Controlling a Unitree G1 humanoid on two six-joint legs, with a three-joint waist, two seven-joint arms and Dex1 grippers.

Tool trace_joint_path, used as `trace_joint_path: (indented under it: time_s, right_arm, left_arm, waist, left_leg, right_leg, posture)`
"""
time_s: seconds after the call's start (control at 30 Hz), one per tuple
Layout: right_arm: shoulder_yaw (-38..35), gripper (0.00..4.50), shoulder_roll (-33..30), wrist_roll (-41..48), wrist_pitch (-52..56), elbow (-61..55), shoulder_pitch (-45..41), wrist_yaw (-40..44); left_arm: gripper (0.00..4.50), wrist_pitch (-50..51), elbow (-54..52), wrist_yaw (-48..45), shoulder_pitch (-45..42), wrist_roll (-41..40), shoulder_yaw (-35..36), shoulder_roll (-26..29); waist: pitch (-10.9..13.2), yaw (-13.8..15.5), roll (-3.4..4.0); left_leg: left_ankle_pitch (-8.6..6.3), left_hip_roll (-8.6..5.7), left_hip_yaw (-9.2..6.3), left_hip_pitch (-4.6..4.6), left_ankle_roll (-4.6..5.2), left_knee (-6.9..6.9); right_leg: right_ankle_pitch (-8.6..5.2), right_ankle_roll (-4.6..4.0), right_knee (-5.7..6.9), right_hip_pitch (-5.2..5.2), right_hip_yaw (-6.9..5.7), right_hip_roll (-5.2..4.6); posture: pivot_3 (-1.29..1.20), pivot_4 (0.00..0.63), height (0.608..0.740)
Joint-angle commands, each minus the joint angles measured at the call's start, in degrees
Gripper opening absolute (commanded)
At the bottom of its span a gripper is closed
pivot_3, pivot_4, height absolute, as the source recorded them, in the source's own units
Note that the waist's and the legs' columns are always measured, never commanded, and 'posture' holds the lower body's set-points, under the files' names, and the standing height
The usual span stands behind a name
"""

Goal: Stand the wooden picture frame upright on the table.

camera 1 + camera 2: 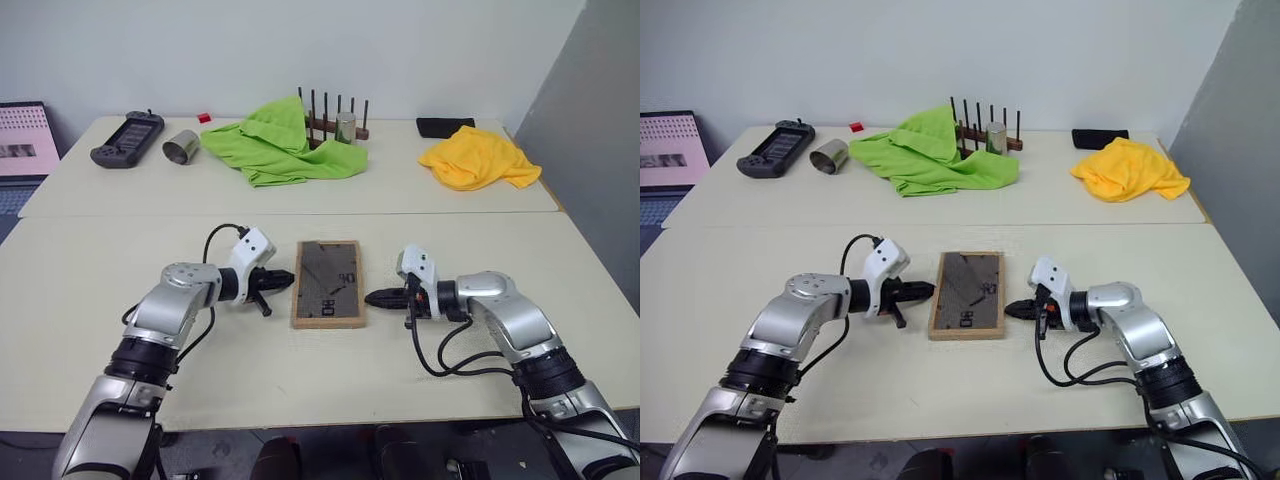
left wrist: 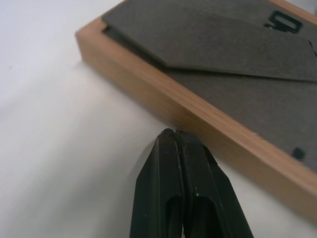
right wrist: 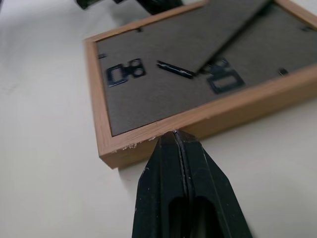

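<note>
**Frame face down between two closed claws**

The wooden picture frame [image 1: 328,283] lies flat on the table [image 1: 100,300], dark grey back panel upward, so its picture side is hidden against the tabletop; the fold-out stand [image 3: 233,27] lies along the back panel, its far end cut off in the right wrist view; small metal clips [image 3: 126,72] show on the panel.

The left claw [image 1: 283,279] sits at the frame's left long edge, fingers pressed together with nothing between them; in the left wrist view its tip [image 2: 174,133] is at the wooden side, touching or nearly so, which cannot be told for certain. The right claw [image 1: 378,297] comes in from the opposite side, likewise closed and empty; its tip [image 3: 174,134] is right at the frame's edge near a corner.

On the far table lie a green cloth [image 1: 280,145], a yellow cloth [image 1: 478,158], a metal can on its side [image 1: 181,147], a dark handheld controller [image 1: 127,139] and a wooden peg rack [image 1: 335,122], partly hidden by the green cloth; a laptop screen [image 1: 25,138] is cut off at the left edge.
</note>
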Motion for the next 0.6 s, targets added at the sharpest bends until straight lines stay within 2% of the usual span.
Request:
trace_joint_path:
  time_s: [0.03, 0.17, 0.37, 0.5, 0.6]
  right_arm:
    - [-0.7, 0.00, -0.1, 1.9, 1.2, -2.9, 0.0, -0.1]
    - [-0.8, 0.00, -1.0, 0.5, 0.4, -1.7, -0.4, -0.8]
    - [-3.1, 0.00, -2.5, -3.7, -3.5, 5.1, -2.5, -6.6]
    - [-3.7, 0.00, -3.0, -4.9, -6.0, 6.7, -2.4, -8.0]
    - [-3.8, 0.00, -2.9, -4.7, -6.4, 6.7, -1.6, -8.4]
  left_arm:
    - [0.00, -1.8, -0.1, -1.3, -1.7, 0.6, -0.8, -1.1]
    - [0.00, -1.5, 0.1, -1.9, -2.0, 1.3, -1.1, -1.3]
    - [0.00, 3.0, -3.2, -4.7, 0.1, -0.7, 2.3, 3.6]
    - [0.68, 11.8, -8.8, -13.2, 2.1, -7.9, 5.0, 10.3]
    - [1.27, 25.5, -9.0, -15.0, 1.2, -16.0, 8.1, 10.9]
  waist:
    - [0.0, 0.0, 0.00]
    - [0.0, 0.1, 0.00]
    - [0.0, 0.1, 0.00]
    - [0.0, -0.4, 0.00]
    - [0.0, -0.6, 0.01]
  left_leg:
    - [0.00, 0.00, 0.00, 0.00, 0.00, 0.00]
    - [0.00, -0.01, -0.02, 0.00, 0.00, 0.00]
    - [0.00, -0.01, -0.03, -0.02, 0.00, 0.00]
    - [0.00, 0.04, -0.04, -0.02, 0.00, -0.05]
    - [0.00, 0.03, -0.14, -0.03, 0.00, -0.05]
  right_leg:
    - [0.00, 0.00, 0.00, 0.00, 0.00, 0.00]
    - [0.00, 0.00, 0.00, 0.00, -0.01, 0.00]
    - [0.00, 0.00, -0.02, 0.01, -0.01, 0.00]
    - [-0.04, -0.06, 0.02, -0.04, -0.02, 0.04]
    - [-0.10, -0.14, 0.09, -0.05, -0.14, 0.03]
  posture:
    - [0.00, 0.150, 0.740]
    - [0.00, 0.150, 0.740]
    - [0.00, 0.150, 0.740]
    - [0.00, 0.150, 0.740]
    - [0.00, 0.150, 0.740]
